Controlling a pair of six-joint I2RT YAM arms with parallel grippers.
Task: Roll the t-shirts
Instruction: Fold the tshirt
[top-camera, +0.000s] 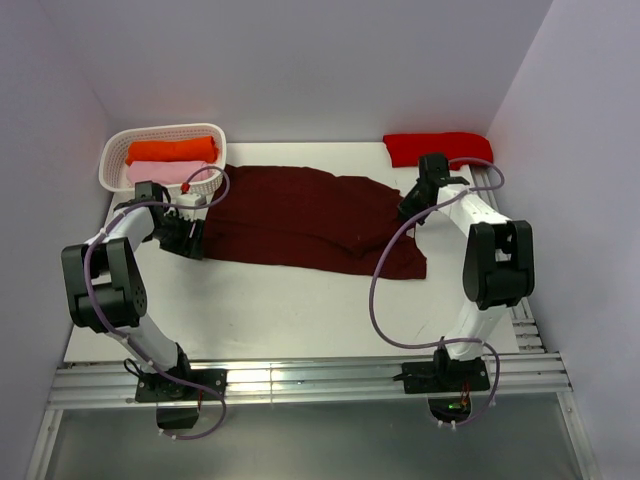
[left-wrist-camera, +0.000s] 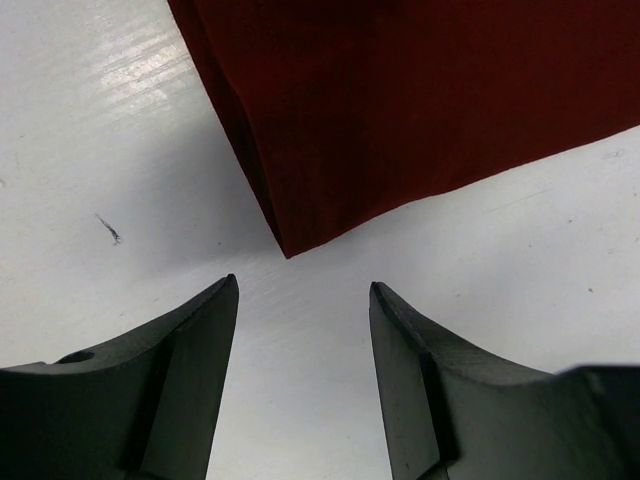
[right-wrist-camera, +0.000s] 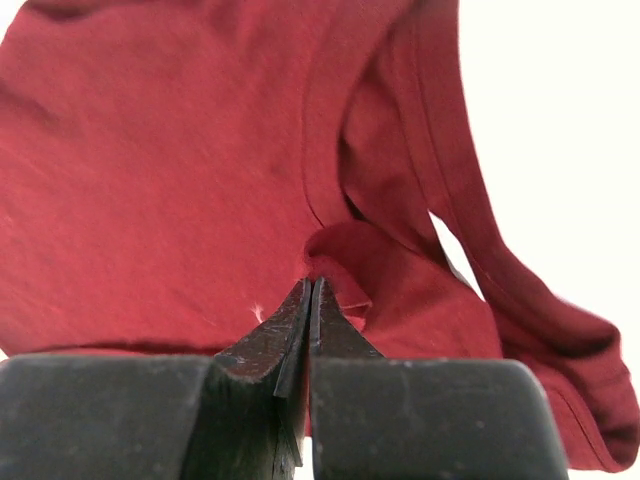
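We note right hand (right-wrist-camera: 308, 285) pressed together at a fold of the maroon t-shirt (top-camera: 300, 215), left hand (left-wrist-camera: 303, 285) spread short of its corner; a one-sided pull may skew it.

We see two arms of one make. The left arm (top-camera: 108, 285) and the right arm (top-camera: 497, 262) both alternate white tubular links with bulky matt black joint housings. Each is bolted down on a black base, the left base (top-camera: 172, 385) and the right base (top-camera: 447, 376). A thin purplish-grey lead loops loosely along each: the left cable (top-camera: 90, 262) and the right cable (top-camera: 374, 295). The left gripper (left-wrist-camera: 303, 285) has matt black fingers, broad at the root and tapering, one with a small round hole. The right gripper (right-wrist-camera: 310, 285) has the same black wedges on squared blocks.
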